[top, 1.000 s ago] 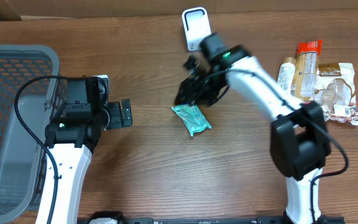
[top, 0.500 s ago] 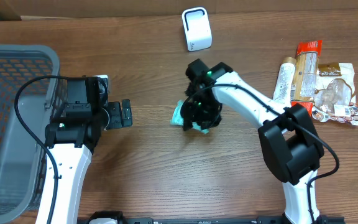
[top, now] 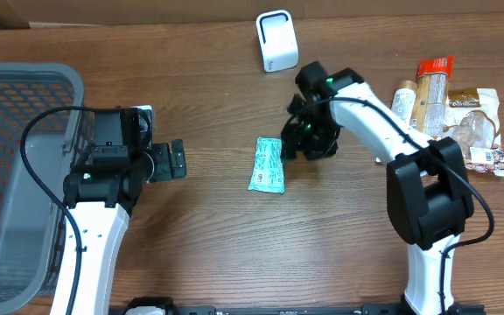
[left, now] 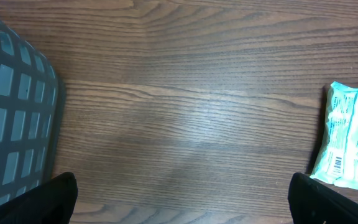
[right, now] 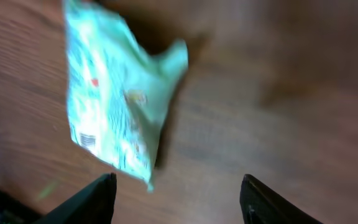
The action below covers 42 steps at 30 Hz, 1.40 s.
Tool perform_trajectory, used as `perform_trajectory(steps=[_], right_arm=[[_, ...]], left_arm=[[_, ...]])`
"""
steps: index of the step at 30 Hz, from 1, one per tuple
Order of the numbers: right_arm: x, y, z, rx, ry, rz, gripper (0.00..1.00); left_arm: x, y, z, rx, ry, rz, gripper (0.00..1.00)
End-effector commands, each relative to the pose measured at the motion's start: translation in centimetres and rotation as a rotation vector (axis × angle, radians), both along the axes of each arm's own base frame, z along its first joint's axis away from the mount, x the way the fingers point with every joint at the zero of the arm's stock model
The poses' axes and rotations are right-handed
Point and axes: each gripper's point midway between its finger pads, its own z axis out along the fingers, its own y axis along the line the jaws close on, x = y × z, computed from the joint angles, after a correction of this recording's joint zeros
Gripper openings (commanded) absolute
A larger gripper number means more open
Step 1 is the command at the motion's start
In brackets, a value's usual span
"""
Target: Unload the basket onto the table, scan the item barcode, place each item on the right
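The item, a teal snack packet (top: pixel 268 164), lies flat on the wooden table, its long side running front to back. It also shows at the right edge of the left wrist view as the packet (left: pixel 352 143), and blurred in the right wrist view as the packet (right: pixel 114 102), where a small barcode (right: pixel 87 140) is visible. My right gripper (top: pixel 309 140) hovers just right of it, open, with nothing between its fingers (right: pixel 92 202). The left gripper (top: pixel 175 160) stands wide open to the packet's left, holding nothing. A white scanner (top: pixel 276 40) stands at the back centre.
A grey mesh basket (top: pixel 59 74) fills the left side, close to the left arm; its wall (left: pixel 11 124) shows in the left wrist view. Several snack packages (top: pixel 449 114) are piled at the right edge of the table.
My right gripper came down over the packet, then drew back to the right with its jaws spreading. The packet was let go and now lies turned lengthwise. The left arm has not moved.
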Motion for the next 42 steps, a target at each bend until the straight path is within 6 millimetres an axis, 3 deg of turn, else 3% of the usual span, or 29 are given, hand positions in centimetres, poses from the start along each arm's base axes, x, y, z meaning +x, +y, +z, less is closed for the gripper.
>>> perform_trajectory(steps=[1, 5, 8, 14, 19, 24, 31, 34, 38, 42], right_arm=[[1.8, 0.1, 1.7, 0.049, -0.089, 0.037, 0.57], [2.1, -2.1, 0.0, -0.111, -0.073, -0.135, 0.35], [0.8, -2.4, -1.3, -0.195, -0.045, -0.179, 0.35], [-3.2, -0.8, -3.3, -0.262, 0.028, -0.173, 0.36], [-5.3, 1.4, -3.5, -0.277, 0.042, -0.147, 0.39], [-5.9, 2.7, -3.5, -0.272, 0.031, -0.132, 0.41], [-5.3, 2.1, -3.5, -0.269, 0.031, -0.151, 0.41], [-5.0, 1.4, -2.8, -0.267, 0.030, -0.096, 0.42], [-3.5, 0.0, 0.1, -0.244, -0.001, -0.015, 0.49], [-0.6, -0.7, 3.7, -0.131, -0.083, 0.042, 0.63]], left_arm=[[0.0, 0.2, -0.2, 0.013, 0.006, -0.006, 1.00], [0.0, 0.2, -0.2, 0.013, 0.006, -0.006, 0.99], [0.0, 0.2, -0.2, 0.013, 0.006, -0.006, 1.00], [0.0, 0.2, -0.2, 0.013, 0.006, -0.006, 1.00], [0.0, 0.2, -0.2, 0.013, 0.007, -0.007, 1.00], [0.0, 0.2, -0.2, 0.013, 0.006, -0.007, 1.00], [0.0, 0.2, -0.2, 0.013, 0.006, -0.006, 1.00], [0.0, 0.2, -0.2, 0.013, 0.007, -0.006, 1.00], [0.0, 0.2, -0.2, 0.013, 0.006, -0.006, 0.99], [0.0, 0.2, -0.2, 0.013, 0.007, -0.006, 1.00]])
